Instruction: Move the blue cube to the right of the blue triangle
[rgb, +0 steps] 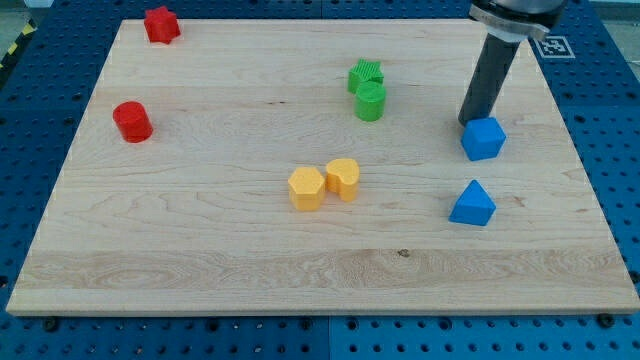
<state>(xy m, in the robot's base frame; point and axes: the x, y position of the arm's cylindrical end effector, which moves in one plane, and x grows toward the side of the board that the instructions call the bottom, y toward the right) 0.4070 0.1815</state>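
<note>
The blue cube (483, 138) sits at the view's right on the wooden board (200, 250). The blue triangle (472, 204) lies just below it, a little to the left, with a small gap between them. My tip (467, 123) is at the cube's upper left corner, touching or nearly touching it. The dark rod rises from there to the view's top right.
Two green blocks (368, 90) stand together up the middle. Two yellow blocks (324, 183) sit side by side at the centre. A red cylinder (132, 121) is at the left and a red star-like block (160, 24) at the top left.
</note>
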